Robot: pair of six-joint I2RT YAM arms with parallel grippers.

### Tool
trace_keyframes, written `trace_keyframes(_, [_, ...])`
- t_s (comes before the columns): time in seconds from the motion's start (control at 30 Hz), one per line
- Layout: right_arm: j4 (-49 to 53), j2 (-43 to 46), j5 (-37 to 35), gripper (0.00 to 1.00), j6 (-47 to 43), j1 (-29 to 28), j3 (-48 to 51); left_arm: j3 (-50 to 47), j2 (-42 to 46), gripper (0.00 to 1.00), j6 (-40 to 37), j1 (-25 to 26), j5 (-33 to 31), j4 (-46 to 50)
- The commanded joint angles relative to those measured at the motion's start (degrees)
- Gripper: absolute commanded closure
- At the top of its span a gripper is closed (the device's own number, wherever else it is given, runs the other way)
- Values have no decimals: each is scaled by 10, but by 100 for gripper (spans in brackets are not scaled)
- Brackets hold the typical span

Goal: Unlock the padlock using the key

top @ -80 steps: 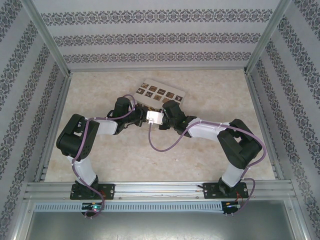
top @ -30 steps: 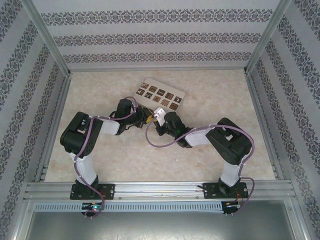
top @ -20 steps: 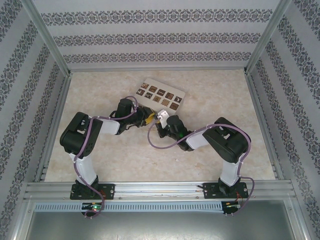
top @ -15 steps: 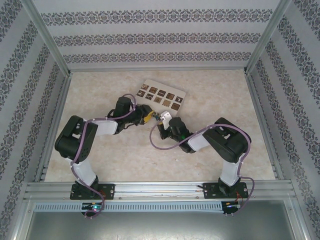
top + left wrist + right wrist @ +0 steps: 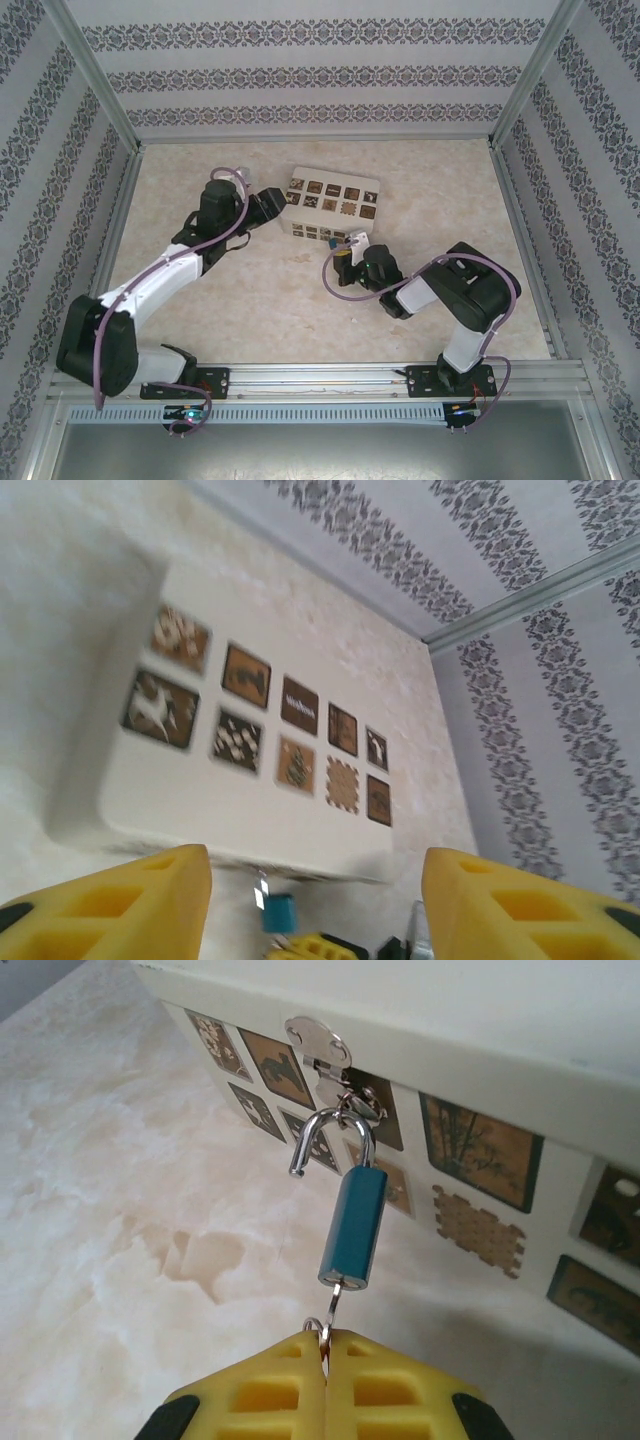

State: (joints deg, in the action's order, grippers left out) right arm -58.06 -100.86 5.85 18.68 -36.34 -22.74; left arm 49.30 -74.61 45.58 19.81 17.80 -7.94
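The small blue padlock (image 5: 352, 1225) hangs from the metal hasp (image 5: 318, 1045) on the front of the cream box (image 5: 470, 1020). Its silvery shackle (image 5: 325, 1132) stands open, one leg free of the body. The key (image 5: 338, 1300) sticks in the bottom of the padlock, and my right gripper (image 5: 327, 1345) is shut on its ring end. From above, the right gripper (image 5: 346, 252) sits just in front of the box (image 5: 335, 205). My left gripper (image 5: 272, 203) is at the box's left end, open and holding nothing. Its yellow fingers (image 5: 110, 900) frame the padlock (image 5: 277, 912) from a distance.
The box carries several dark picture tiles (image 5: 245, 675) on its lid and front. Patterned walls (image 5: 320, 75) and metal rails (image 5: 110, 230) enclose the marbled tabletop (image 5: 250, 300). A purple cable (image 5: 335, 285) loops beside the right wrist.
My left gripper has opened and drawn back to the left, its arm stretching out. The right gripper has moved down and right with the key, and the box has shifted right.
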Motion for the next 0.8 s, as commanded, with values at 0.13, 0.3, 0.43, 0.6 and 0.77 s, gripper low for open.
trace_keyframes(0.13, [-56,-8,41,100,65,6,27,2,52,36,-153,-6,-98,17])
trace_keyframes(0.3, [-69,-27,12,96,79,5,19,21,21,28,-184,-21,-96,26])
trace_keyframes(0.43, [-65,-23,-8,87,73,4,18,37,-25,27,-143,-58,-29,19])
trace_keyframes(0.6, [-47,3,-29,70,64,5,27,61,-76,27,-117,-83,35,14])
trace_keyframes(0.77, [-4,62,-56,50,49,8,46,82,-113,25,-115,-93,70,29])
